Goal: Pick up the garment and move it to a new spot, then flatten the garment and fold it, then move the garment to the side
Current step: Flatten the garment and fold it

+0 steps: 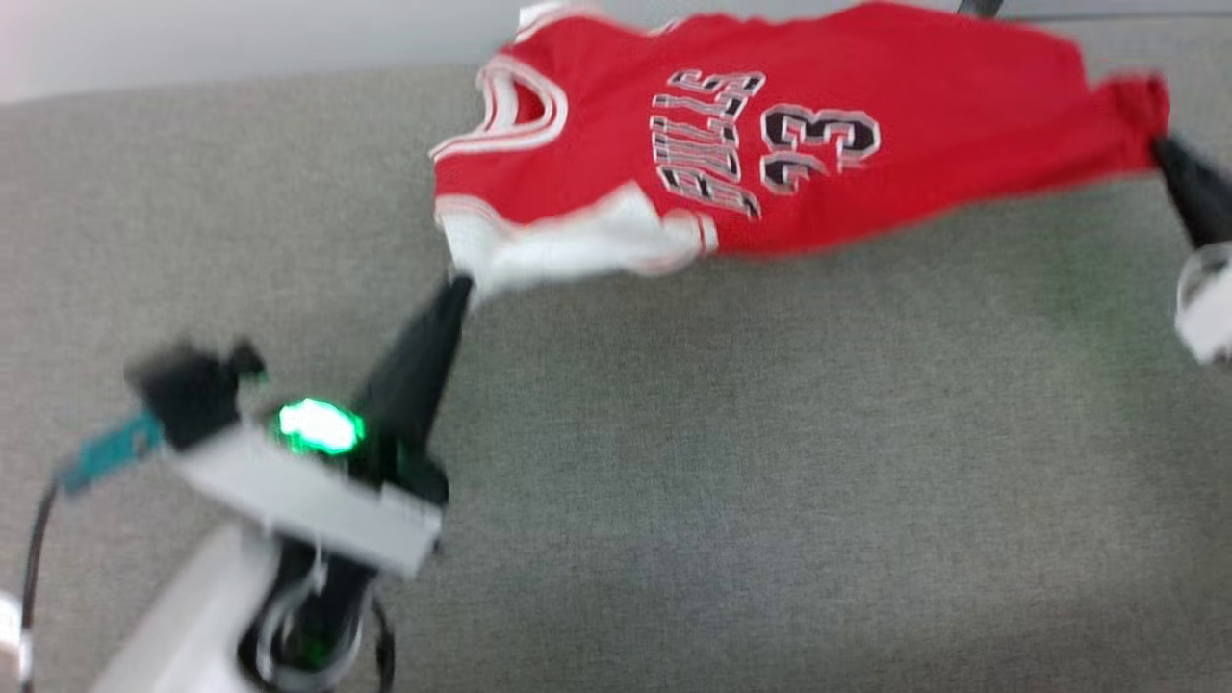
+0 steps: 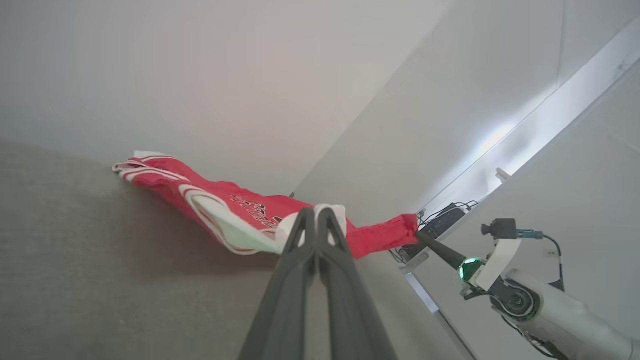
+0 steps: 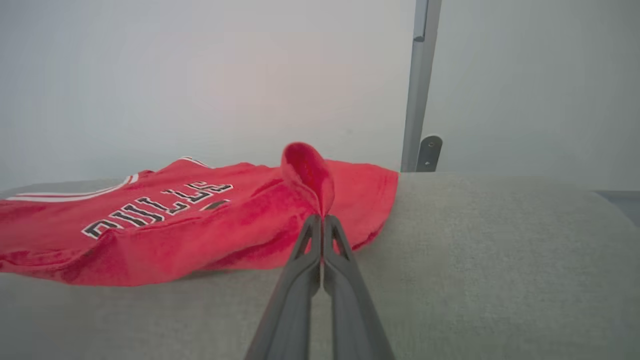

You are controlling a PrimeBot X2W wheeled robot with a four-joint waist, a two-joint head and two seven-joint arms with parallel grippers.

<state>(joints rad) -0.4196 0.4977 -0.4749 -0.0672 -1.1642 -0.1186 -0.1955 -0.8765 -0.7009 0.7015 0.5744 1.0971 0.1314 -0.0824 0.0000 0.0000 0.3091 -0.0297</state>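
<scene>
The garment [image 1: 770,144] is a red jersey with white sleeves, black-white lettering and the number 23, stretched sideways above the far part of the grey surface. My left gripper [image 1: 460,284] is shut on its white sleeve [image 1: 568,245], and the same pinch shows in the left wrist view [image 2: 316,212]. My right gripper [image 1: 1160,144] is shut on the bunched red hem corner [image 3: 307,172] at the far right, its fingertips closed together [image 3: 322,219]. The jersey [image 2: 225,210] sags between the two grips, and its front [image 3: 165,220] faces up.
The grey fabric surface [image 1: 731,500] spreads wide in front of the jersey. A pale wall [image 3: 200,75] rises behind it, with a grey post [image 3: 417,85] at the surface's far edge. My right arm [image 2: 530,300] and some cables [image 2: 445,220] appear in the left wrist view.
</scene>
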